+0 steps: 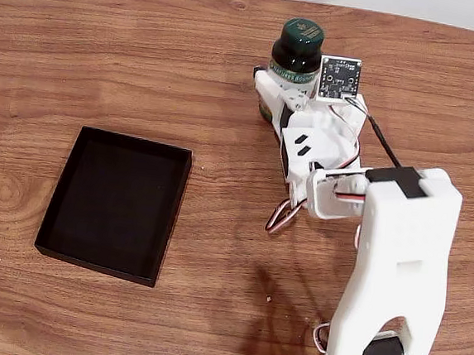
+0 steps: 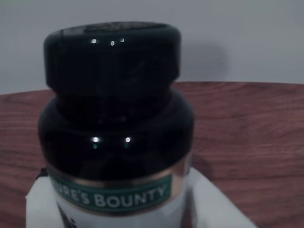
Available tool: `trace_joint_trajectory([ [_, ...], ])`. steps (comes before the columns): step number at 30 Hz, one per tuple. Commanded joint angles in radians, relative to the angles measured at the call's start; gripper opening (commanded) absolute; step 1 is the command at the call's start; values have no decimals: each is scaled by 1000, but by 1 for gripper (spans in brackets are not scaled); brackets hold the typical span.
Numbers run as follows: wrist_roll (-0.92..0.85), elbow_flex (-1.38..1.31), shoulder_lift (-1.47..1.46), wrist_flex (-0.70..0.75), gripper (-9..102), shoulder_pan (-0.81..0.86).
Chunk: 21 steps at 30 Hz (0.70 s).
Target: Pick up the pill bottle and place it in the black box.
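The hand (image 1: 280,86) reaches toward the far side of the counter (image 1: 147,70) and sits around the lower part of the bottle (image 1: 298,50); white fingers (image 2: 42,199) flank the label on both sides in the wrist view, pressed up against it, so the hand looks pinched on the bottle, though the fingertips are cut off by the frame's lower edge. The bottle stands upright, cap up, close to the counter's far edge, with a pale wall just behind. Whether its base rests on the wood or is lifted I cannot tell, since the hand and a small circuit board (image 1: 340,77) cover its lower half in the fixed view. The label's green band shows only partly, its first letters lost round the curve. The box (image 1: 114,204) lies well apart, toward the left and nearer the camera in the fixed view, with bare wood all the way between it and the hand. The arm (image 1: 394,274) fills the lower right and is cut off at the bottom edge.
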Motion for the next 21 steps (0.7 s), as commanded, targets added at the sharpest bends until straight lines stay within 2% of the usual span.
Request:
trace_joint_trajectory([
  [1, -31, 86, 258, -34, 16, -28],
  [21, -21, 627, 931, 5, 15, -192],
])
